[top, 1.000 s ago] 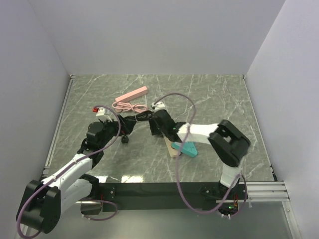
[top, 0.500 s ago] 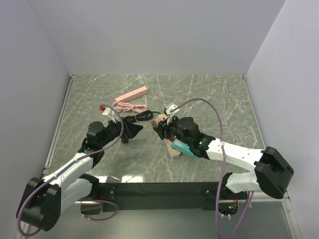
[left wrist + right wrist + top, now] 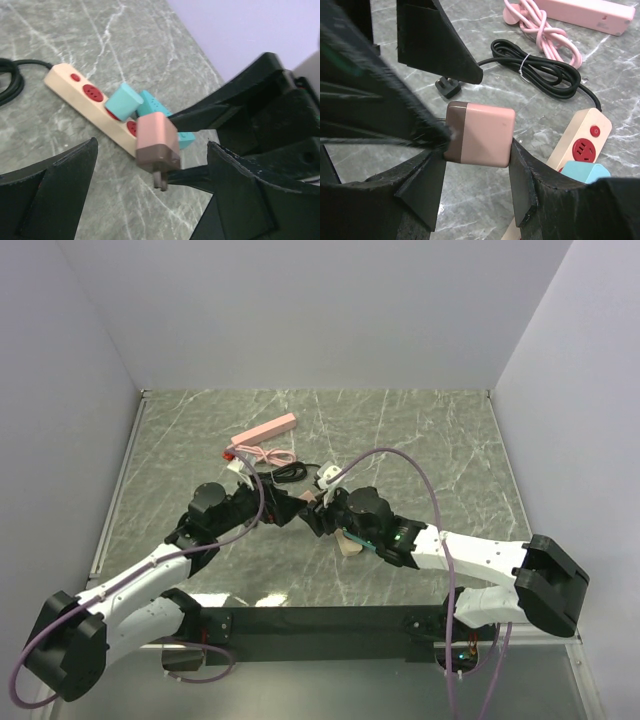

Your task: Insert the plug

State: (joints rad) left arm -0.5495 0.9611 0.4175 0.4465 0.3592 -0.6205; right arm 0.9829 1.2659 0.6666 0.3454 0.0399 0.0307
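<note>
One plug (image 3: 480, 134): pink with a brown end, held in the air at the lower centre of the top view.
Right gripper (image 3: 476, 150): half-closed, pinching the plug by its flat sides so the prongs stay exposed.
Left gripper (image 3: 151, 145): jaws spread wide and empty, flanking the plug, probably for a hand-over or regrip.
Plug axis: in the left wrist view it runs top to bottom, with the prongs towards the lower edge.
Power strip (image 3: 60, 80): upper left, behind the plug; one teal plug is seated in it.
</note>
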